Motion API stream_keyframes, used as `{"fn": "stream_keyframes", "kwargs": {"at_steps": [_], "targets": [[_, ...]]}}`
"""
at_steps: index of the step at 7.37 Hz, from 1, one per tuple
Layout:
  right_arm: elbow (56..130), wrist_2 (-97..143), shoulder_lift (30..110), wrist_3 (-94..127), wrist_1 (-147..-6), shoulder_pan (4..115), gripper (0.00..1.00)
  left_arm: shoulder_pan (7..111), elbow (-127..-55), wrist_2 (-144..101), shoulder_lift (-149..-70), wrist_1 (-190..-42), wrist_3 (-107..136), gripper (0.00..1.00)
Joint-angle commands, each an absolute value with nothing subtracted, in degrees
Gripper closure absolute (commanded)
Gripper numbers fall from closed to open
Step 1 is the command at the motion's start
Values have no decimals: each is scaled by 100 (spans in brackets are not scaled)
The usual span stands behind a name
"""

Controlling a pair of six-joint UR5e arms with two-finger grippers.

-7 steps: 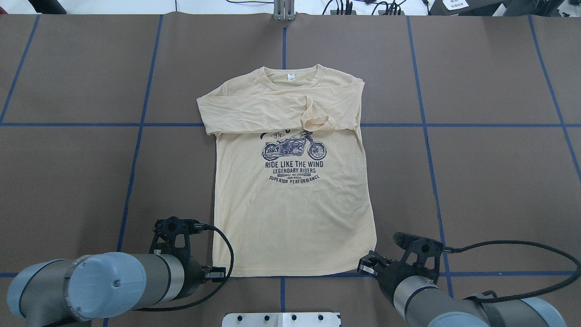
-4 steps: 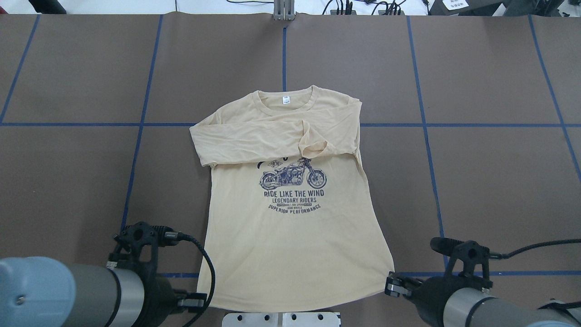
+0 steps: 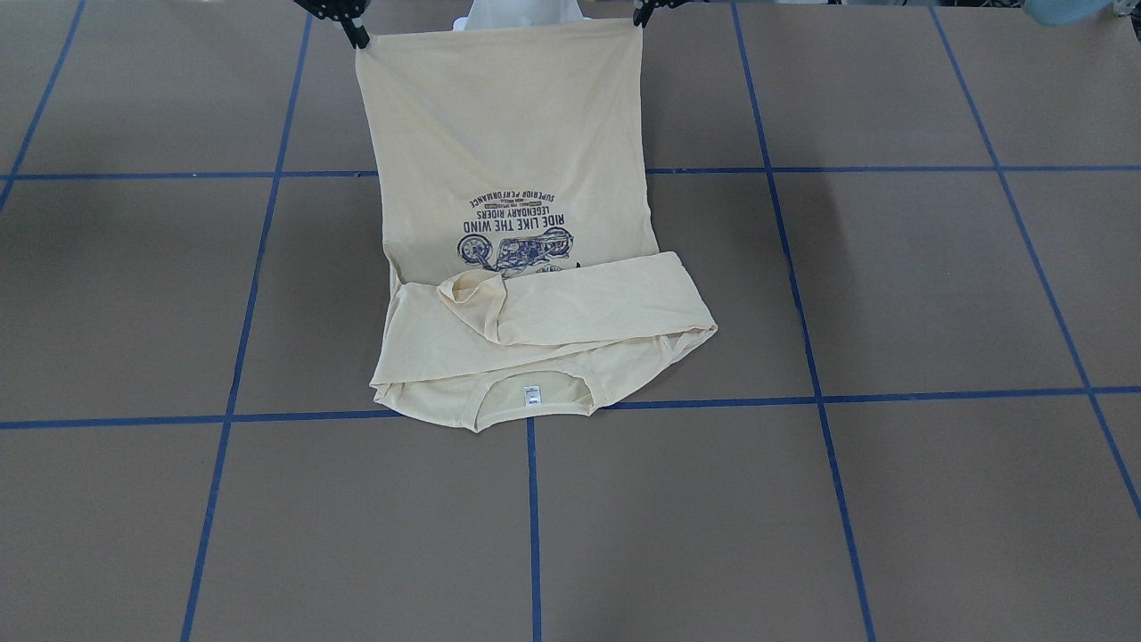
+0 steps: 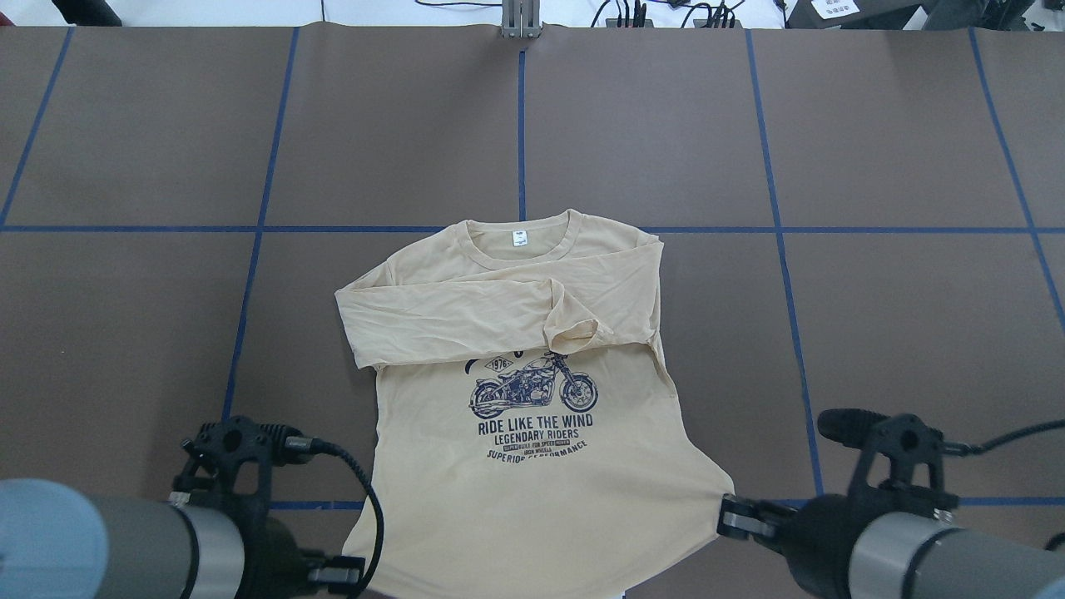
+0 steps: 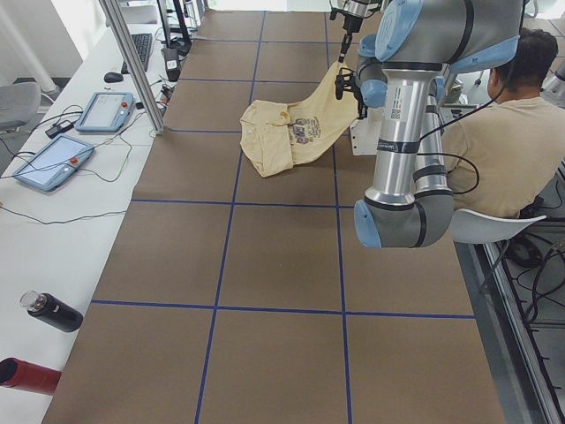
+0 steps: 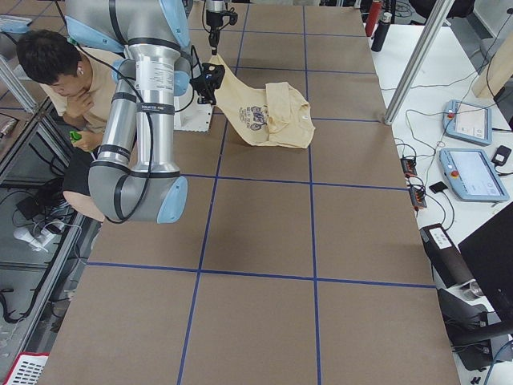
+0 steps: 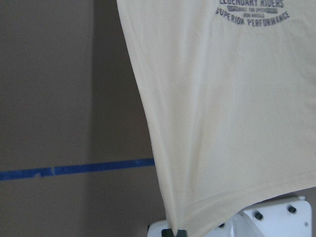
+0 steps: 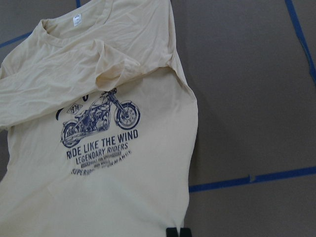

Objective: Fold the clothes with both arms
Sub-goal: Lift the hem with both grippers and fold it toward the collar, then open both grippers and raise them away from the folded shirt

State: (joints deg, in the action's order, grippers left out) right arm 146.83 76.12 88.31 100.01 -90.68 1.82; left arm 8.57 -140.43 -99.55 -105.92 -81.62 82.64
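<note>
The cream-yellow shirt [image 4: 532, 491] has its sleeves folded across the chest above the navy motorcycle print [image 4: 534, 393]. Its collar end rests on the brown table [image 4: 166, 150]. My left gripper [image 4: 345, 574] is shut on the hem's left corner, and my right gripper [image 4: 725, 517] is shut on the hem's right corner. Both hold the hem lifted off the table near the robot base. In the front-facing view the shirt [image 3: 499, 116] hangs stretched between the left gripper [image 3: 640, 16] and right gripper [image 3: 357, 34]. The wrist views show the shirt cloth [image 7: 237, 123] [image 8: 98, 187] running into the fingertips.
The white pedestal base [image 7: 276, 217] sits under the raised hem. Blue tape lines [image 4: 522, 125] grid the table. A seated operator [image 5: 503, 132] is behind the robot. Control tablets [image 5: 53, 159] and bottles [image 5: 53, 311] lie on the side bench.
Both grippers have pulled the hem back toward the robot base and raised it. The whole shirt has slid toward the robot, its collar moving from the far squares to the middle tape line.
</note>
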Motion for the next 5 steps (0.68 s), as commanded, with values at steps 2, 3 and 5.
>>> {"fn": "stream_keyframes", "kwargs": {"at_steps": [2,3,5], "targets": [[12871,8127,7122,9274,-9167,1867,100,2245,-12807,-9800,-11241,-8165,7361,100],[12806,8295,6954,9159,-9167,2246,100,2711,-12814,-9817,-11259,-8165,6913,100],[12536,8314,6681,8948,-9141,2696,100,3171,-12736,-9809,-11373,-8165,6732,100]]}}
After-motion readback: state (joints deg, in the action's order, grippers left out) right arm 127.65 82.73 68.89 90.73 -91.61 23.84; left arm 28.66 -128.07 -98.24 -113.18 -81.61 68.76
